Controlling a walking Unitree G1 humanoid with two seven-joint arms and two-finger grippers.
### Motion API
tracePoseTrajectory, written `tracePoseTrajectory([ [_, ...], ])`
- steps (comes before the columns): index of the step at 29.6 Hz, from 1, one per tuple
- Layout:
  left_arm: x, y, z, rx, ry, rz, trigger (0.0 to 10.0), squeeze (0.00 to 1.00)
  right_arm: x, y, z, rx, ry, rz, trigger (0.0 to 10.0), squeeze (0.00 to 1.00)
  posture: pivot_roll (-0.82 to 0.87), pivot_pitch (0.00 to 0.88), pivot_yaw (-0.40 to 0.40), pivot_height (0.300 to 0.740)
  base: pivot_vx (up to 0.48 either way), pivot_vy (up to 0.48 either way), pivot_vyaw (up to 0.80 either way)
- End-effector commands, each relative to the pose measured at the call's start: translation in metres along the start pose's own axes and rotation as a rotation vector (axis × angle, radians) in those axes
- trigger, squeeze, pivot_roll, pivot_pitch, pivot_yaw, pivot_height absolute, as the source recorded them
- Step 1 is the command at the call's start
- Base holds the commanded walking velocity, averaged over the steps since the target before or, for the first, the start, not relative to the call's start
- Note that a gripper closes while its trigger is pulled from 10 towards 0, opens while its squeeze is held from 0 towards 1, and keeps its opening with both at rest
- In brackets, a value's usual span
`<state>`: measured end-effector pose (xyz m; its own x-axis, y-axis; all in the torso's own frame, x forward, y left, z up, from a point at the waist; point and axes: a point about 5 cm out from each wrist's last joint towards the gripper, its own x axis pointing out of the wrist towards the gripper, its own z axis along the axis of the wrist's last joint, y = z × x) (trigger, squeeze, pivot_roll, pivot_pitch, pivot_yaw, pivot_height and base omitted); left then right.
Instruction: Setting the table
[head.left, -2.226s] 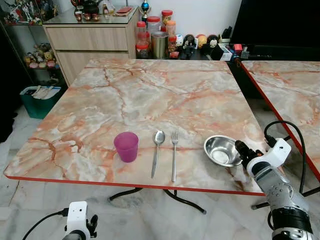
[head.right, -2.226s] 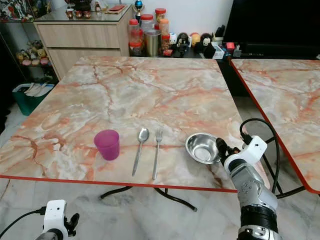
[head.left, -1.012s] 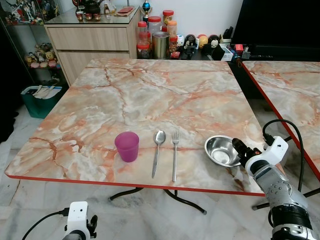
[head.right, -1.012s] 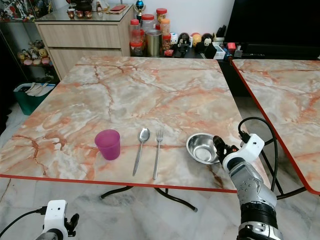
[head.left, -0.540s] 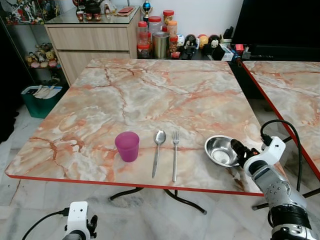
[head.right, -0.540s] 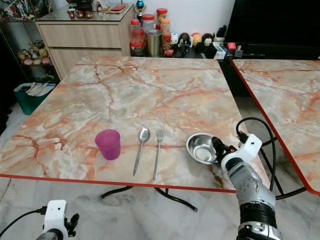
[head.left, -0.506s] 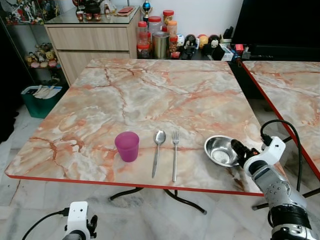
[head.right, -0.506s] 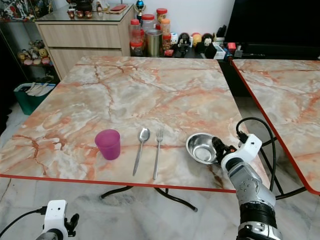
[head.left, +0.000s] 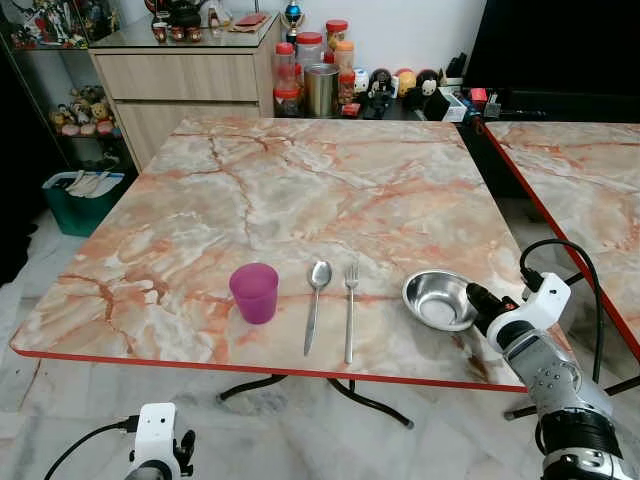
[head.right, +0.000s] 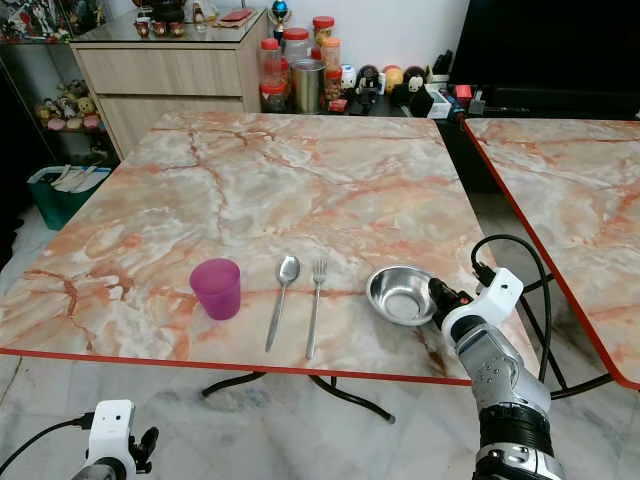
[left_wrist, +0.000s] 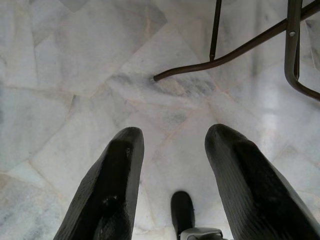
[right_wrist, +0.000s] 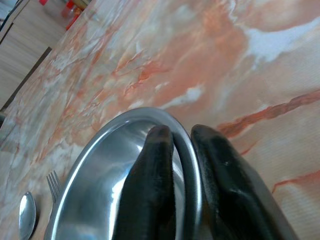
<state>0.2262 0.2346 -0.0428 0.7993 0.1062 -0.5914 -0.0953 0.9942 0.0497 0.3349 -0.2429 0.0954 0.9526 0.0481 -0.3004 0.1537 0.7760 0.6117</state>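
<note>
Right hand (right_wrist: 181, 150) pinching steel bowl (head.left: 437, 299) rim, beside fork (head.left: 349, 308)

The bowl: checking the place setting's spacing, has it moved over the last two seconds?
Yes. The bowl, pinched at its rim by the right gripper, has slid left, closer to the fork.

— What was seen around the desk (head.left: 300, 190)?
— A marbled orange top edged in red was shown, with a second one (head.left: 580, 170) set just beside it. Pale marble floor tiles (head.left: 60, 400) were seen beneath.
— And behind?
— A wooden cabinet (head.left: 180, 85) was placed against a white wall (head.left: 420, 30), jars (head.left: 300, 65) and figurines (head.left: 400, 85) were lined beside it, and a green bin (head.left: 75, 200) was set below.
</note>
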Motion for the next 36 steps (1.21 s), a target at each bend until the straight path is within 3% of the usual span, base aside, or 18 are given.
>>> tracePoseTrajectory([
  [1,0.0,0.002,0.002,0.011,-0.001,-0.005,10.0,0.0,0.0,-0.002,0.002,0.005,-0.011,-0.016,0.0,0.0,-0.01,0.089,-0.019,0.74,0.0,0.0,0.0],
  [10,0.0,0.002,0.002,0.014,0.0,-0.006,10.0,0.0,0.0,0.0,0.0,0.013,-0.013,-0.01,0.0,0.0,-0.01,0.086,-0.017,0.74,0.0,0.0,0.0],
  [19,0.0,0.002,0.002,0.015,-0.002,-0.004,10.0,0.0,0.0,0.006,0.008,0.065,-0.081,0.014,0.0,0.0,-0.01,0.086,-0.015,0.74,0.0,0.0,0.0],
  [20,0.0,0.002,0.003,0.022,-0.004,-0.003,10.0,0.0,-0.002,0.019,0.021,0.042,-0.152,0.062,1.4,0.0,-0.01,0.087,-0.014,0.74,0.0,0.0,0.0],
  [21,0.0,0.002,0.003,0.026,-0.004,-0.002,10.0,0.0,-0.003,0.027,0.028,0.038,-0.192,0.098,10.0,0.0,-0.01,0.086,-0.014,0.74,0.0,0.0,0.0],
  [28,0.0,0.001,-0.001,0.027,0.006,-0.001,10.0,0.0,-0.012,0.066,0.055,0.014,-0.333,0.258,10.0,0.0,-0.01,0.086,-0.014,0.74,0.0,0.0,0.0],
  [36,-0.001,-0.001,-0.003,0.028,0.011,-0.001,10.0,0.0,-0.014,0.068,0.051,0.02,-0.325,0.25,10.0,0.0,-0.01,0.084,-0.019,0.74,0.0,0.0,0.0],
])
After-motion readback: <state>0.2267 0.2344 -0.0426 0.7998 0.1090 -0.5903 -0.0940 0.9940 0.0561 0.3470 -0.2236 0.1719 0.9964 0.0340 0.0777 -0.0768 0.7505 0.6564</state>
